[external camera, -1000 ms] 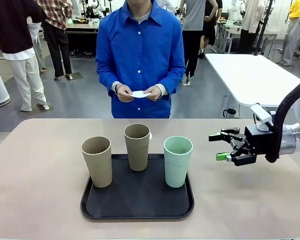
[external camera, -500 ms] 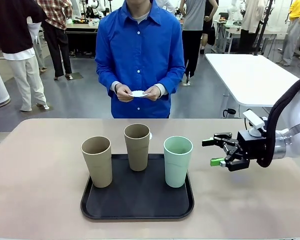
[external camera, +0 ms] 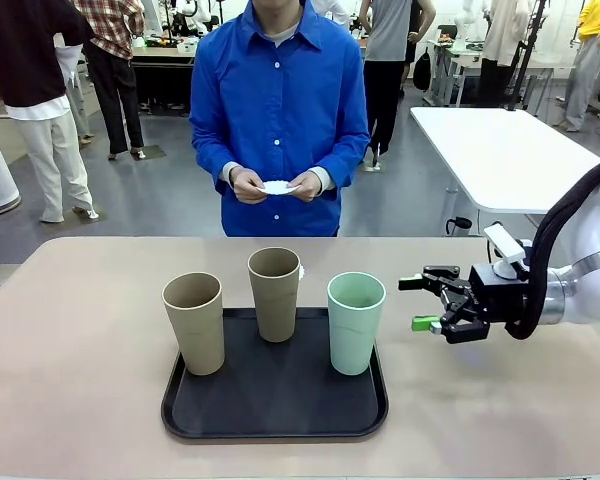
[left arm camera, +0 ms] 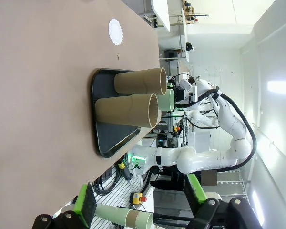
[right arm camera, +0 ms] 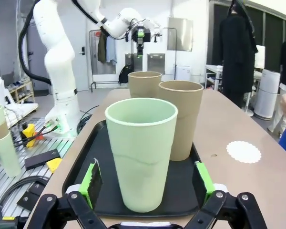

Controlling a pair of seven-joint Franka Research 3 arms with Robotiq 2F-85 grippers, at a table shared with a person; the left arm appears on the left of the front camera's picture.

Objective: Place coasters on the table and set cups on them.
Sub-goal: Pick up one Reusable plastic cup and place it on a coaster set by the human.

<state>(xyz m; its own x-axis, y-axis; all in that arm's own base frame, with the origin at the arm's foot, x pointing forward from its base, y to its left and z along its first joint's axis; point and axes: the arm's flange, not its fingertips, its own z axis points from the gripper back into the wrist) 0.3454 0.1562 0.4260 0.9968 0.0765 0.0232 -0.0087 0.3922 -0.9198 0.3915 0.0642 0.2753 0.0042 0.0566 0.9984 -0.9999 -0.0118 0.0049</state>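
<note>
Table [external camera: 80, 400], front view: you see a black tray [external camera: 280, 400] sitting on it, and three cups stand on the tray. The left tan cup [external camera: 193, 325] is closest to the robot's side. The middle tan cup [external camera: 275, 295] is at the back, and the mint green cup [external camera: 356, 325] is on the right. Your right gripper [external camera: 415, 303] hangs just beside the mint green cup, not touching it. Its fingers are spread wide and hold nothing. A bit of the table coaster [external camera: 301, 270] peeks out from behind the middle tan cup. Across the table a person holds a second coaster [external camera: 280, 187] in both hands [external camera: 248, 185].

Left wrist view: the picture is rolled sideways. Your left gripper [left arm camera: 140, 198] is wide open with nothing in it, well apart from the tray. The two tan cups are closest and hide most of the mint green cup. The table coaster lies flat past the tray. The other arm reaches in near the mint green cup.

Right wrist view: the mint green cup stands straight ahead of the open fingers, with a gap on each side. The two tan cups stand behind it and block the way past. The table coaster lies bare to the right, near the tray.
</note>
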